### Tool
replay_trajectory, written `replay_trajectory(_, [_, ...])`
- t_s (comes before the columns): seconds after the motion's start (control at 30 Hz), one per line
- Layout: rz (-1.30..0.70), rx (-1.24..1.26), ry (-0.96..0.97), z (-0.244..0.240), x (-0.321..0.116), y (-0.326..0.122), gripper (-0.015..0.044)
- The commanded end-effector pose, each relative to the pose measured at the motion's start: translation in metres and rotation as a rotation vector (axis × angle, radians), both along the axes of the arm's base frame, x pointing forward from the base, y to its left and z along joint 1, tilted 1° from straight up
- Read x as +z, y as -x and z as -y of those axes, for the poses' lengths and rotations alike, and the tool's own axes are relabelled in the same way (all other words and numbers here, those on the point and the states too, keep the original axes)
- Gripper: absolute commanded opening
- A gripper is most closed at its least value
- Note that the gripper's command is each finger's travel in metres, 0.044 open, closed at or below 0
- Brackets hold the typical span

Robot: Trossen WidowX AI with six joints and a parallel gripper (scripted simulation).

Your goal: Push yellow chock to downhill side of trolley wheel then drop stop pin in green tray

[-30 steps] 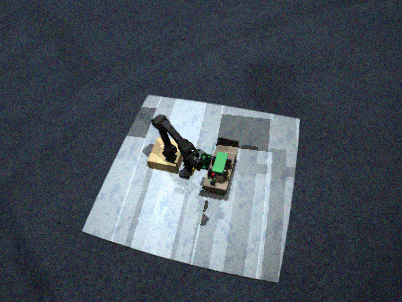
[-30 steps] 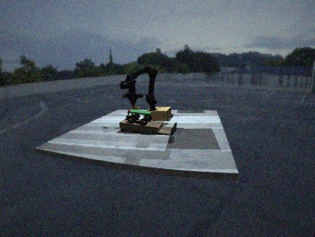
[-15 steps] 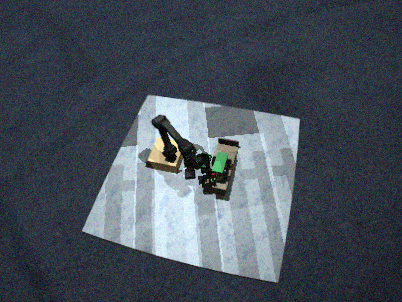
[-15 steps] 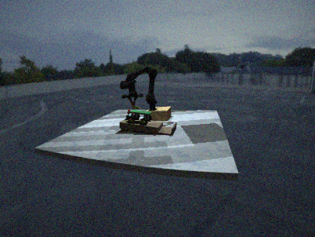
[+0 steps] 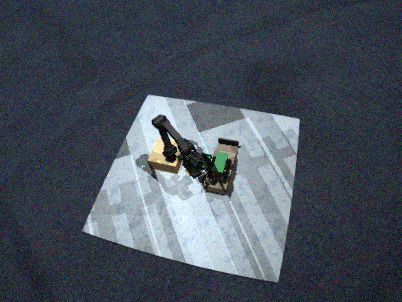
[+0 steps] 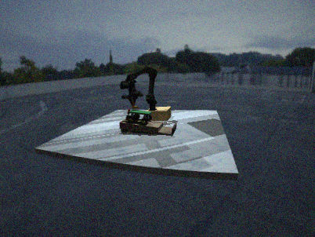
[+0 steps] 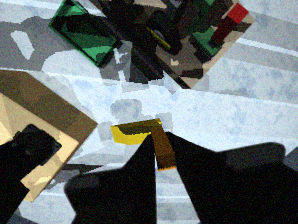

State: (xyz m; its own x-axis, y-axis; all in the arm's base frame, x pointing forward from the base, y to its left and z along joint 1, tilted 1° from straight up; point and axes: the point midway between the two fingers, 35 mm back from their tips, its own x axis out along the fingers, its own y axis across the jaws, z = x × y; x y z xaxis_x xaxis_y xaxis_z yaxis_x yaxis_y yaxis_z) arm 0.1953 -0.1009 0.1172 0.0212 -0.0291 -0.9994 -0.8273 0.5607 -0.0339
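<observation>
My gripper [image 7: 159, 139] [image 6: 134, 105] is shut on the chock's orange handle [image 7: 165, 152]. The chock's yellow body [image 7: 131, 133] [image 5: 188, 172] sticks out to the left of the fingertips in the wrist view, held in the air beside the ramp [image 5: 228, 149] [image 6: 146, 129] [image 7: 192, 75], apart from it. The trolley [image 5: 220, 161] [image 6: 141, 112] with its green top stands on the ramp; one wheel [image 7: 169, 39] shows in the wrist view. The red pin head [image 7: 237, 13] is at the ramp's end. The green tray [image 7: 85, 39] lies beside the ramp. Wheel contact is too small to tell.
The arm's wooden base block [image 5: 166, 164] [image 6: 164, 113] [image 7: 56, 102] stands on the other side of the gripper from the ramp. A dark bar [image 5: 228, 142] crosses the ramp's far end in the top view. Patchy shadows cross the pale board [image 5: 175, 225] [image 6: 188, 154].
</observation>
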Motion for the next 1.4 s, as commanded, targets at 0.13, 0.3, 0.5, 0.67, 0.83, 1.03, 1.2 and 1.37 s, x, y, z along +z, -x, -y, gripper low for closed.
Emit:
replay_trajectory(0.13, [-0.008, 0.279, 0.001, 0.000, 0.000, 0.000, 0.0000])
replay_trajectory(0.3, [-0.012, 0.449, 0.004, 0.000, 0.000, 0.000, 0.0000])
replay_trajectory(0.5, [-0.017, 0.629, 0.007, 0.000, 0.000, 0.000, 0.0000])
replay_trajectory(0.67, [-0.017, 0.634, 0.007, 0.000, 0.000, 0.000, 0.0000])
replay_trajectory(0.83, [-0.017, 0.656, 0.007, -0.008, -0.001, -0.002, 0.0000])
replay_trajectory(1.03, [-0.017, 0.693, 0.006, -0.028, -0.002, -0.006, 0.0000])
replay_trajectory(1.2, [-0.017, 0.700, 0.005, -0.045, -0.003, -0.009, 0.0000])
replay_trajectory(1.37, [-0.016, 0.701, 0.003, -0.061, -0.004, -0.012, 0.0000])
